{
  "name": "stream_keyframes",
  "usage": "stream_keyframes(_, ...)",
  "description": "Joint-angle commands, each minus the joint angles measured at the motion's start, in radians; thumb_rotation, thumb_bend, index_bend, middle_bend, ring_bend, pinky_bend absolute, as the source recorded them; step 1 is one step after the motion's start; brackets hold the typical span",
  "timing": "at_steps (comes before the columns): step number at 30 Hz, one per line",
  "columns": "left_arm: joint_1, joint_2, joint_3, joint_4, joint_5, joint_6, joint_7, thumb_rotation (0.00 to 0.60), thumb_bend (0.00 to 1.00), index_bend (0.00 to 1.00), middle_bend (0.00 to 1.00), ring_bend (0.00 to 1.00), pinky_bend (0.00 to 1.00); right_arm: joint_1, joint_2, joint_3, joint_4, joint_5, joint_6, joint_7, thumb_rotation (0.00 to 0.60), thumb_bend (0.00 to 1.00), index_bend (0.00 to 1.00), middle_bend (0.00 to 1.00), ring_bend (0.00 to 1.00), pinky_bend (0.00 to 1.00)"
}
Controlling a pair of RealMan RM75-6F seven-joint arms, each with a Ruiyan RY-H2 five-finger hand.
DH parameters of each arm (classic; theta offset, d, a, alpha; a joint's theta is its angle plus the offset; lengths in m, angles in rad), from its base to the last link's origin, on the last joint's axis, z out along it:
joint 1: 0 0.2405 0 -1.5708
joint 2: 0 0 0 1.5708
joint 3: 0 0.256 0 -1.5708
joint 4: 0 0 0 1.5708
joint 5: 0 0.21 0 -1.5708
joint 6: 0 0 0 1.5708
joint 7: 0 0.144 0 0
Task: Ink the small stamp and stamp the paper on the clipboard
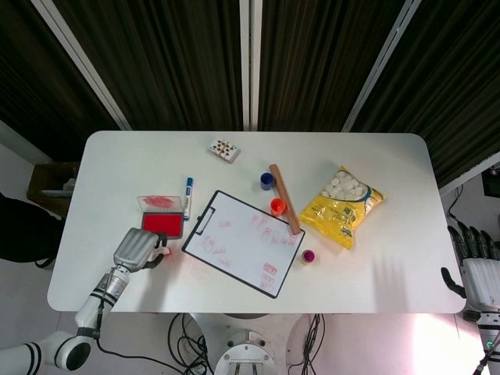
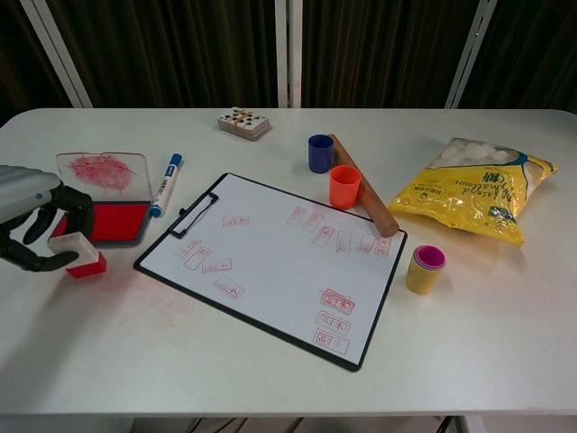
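Note:
My left hand grips the small stamp, which has a white top and a red base, just in front of the open red ink pad. I cannot tell whether the base touches the table. In the head view the left hand covers most of the stamp beside the ink pad. The clipboard lies to the right of the stamp, and its paper bears several red prints. The clipboard sits mid-table. My right hand hangs off the table's right edge, fingers apart and empty.
The ink pad's clear lid and a blue marker lie beside the pad. Behind and right of the clipboard are a card deck, a blue cup, an orange cup, a wooden rod, a yellow bag and a small yellow cup.

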Motion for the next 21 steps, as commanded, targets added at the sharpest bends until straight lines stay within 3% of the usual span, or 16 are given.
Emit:
stream_keyframes(1, -0.007, 0.019, -0.016, 0.004, 0.014, 0.012, -0.027, 0.600, 0.38, 0.60, 0.62, 0.69, 0.82, 0.001, 0.001, 0.001, -0.003, 0.000, 0.001, -0.004, 0.600, 0.26, 0.00, 0.00, 0.00, 0.00)
stream_keyframes(6, -0.032, 0.042, -0.057, 0.032, 0.020, 0.014, -0.094, 0.600, 0.38, 0.61, 0.63, 0.70, 0.82, 0.002, 0.003, 0.003, -0.010, 0.007, -0.004, -0.013, 0.600, 0.27, 0.00, 0.00, 0.00, 0.00)
stream_keyframes(10, -0.062, 0.029, -0.084, 0.091, -0.017, -0.045, -0.165, 0.600, 0.38, 0.61, 0.63, 0.71, 0.82, 0.002, 0.002, 0.003, -0.015, 0.007, -0.004, -0.019, 0.600, 0.27, 0.00, 0.00, 0.00, 0.00)
stream_keyframes(21, -0.117, -0.041, -0.103, 0.236, -0.070, -0.149, -0.255, 0.600, 0.39, 0.61, 0.64, 0.71, 0.82, -0.001, 0.014, 0.007, -0.036, 0.010, 0.005, -0.037, 0.600, 0.27, 0.00, 0.00, 0.00, 0.00)
